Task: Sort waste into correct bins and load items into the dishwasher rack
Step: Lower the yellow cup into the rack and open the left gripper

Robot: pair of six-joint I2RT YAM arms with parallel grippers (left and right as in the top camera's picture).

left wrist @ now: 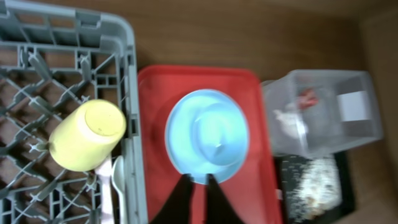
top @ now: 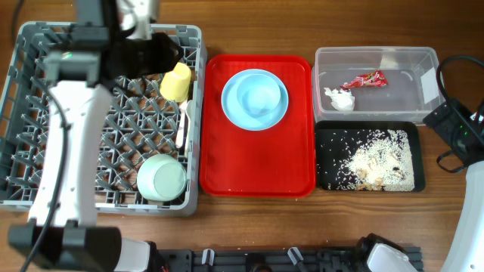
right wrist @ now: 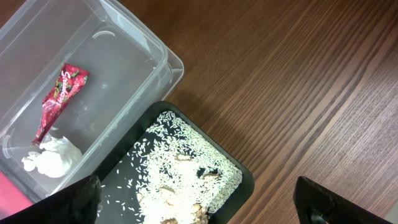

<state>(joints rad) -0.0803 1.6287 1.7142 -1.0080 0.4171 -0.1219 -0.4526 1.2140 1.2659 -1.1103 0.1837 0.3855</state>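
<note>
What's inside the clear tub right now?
Inside the clear tub lie a red snack wrapper and a crumpled white napkin, close together. Anything beneath the napkin is hidden.

Yellow cup, grey rack, red tray.

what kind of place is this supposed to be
Probably a dish-return or clean-up station set up on a wooden table. A grey dishwasher rack sits beside a red serving tray holding a blue plate. A clear tub and a black tray collect waste.
</note>
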